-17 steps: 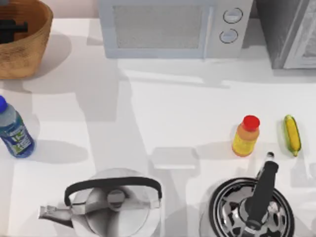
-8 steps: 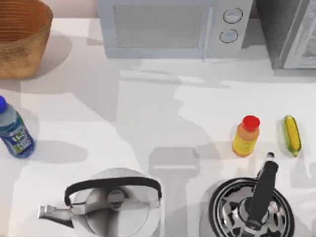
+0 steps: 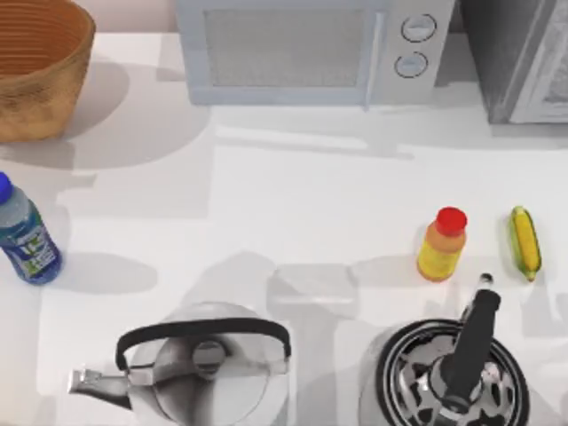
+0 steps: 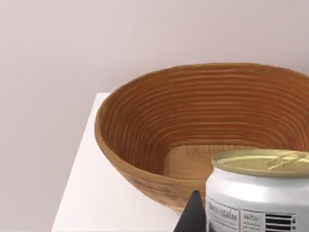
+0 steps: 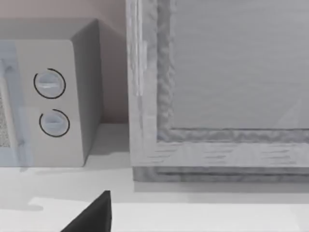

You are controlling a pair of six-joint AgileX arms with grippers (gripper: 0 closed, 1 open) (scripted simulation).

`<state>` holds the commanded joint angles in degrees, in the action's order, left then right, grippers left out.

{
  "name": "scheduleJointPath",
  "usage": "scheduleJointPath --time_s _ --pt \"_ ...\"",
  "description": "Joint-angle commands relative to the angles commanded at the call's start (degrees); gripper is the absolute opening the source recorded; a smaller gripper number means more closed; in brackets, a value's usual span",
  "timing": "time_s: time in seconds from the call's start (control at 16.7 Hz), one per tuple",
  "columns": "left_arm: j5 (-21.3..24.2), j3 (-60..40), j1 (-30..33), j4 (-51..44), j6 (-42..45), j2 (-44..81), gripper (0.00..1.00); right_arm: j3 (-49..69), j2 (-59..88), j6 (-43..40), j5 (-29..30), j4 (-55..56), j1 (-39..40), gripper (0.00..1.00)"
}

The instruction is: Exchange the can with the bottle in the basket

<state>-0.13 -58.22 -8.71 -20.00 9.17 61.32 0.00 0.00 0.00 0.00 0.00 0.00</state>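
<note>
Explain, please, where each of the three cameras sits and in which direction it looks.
Top view: above the table, looking down at a slant on the basket, the bottle, a microwave and two kettles.
Left wrist view: on the left arm, facing the basket over the can; a dark fingertip of the left gripper shows beside the can.
Right wrist view: on the right arm, facing the microwave and a grey cabinet; one dark fingertip shows.
Shared: the basket in top and left wrist views; the microwave in top and right wrist views.

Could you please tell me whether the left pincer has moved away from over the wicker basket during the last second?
Yes. A second ago it showed dark over the round tan wicker basket; now the basket's ribbed inside lies uncovered, and the left wrist view shows the white gold-topped can close beside a dark fingertip.
</note>
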Motion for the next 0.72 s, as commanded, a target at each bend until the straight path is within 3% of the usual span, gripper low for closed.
scheduleJointPath --time_s 0.36,0.72 --pt "-0.4 36.9 4.5 13.2 -4.4 -38.5 0.00 0.0 0.0 0.0 0.0 0.0 0.0 1.00" --pt "0.0 56.2 8.2 19.5 -8.5 -59.1 0.00 0.0 0.0 0.0 0.0 0.0 0.0 1.00"
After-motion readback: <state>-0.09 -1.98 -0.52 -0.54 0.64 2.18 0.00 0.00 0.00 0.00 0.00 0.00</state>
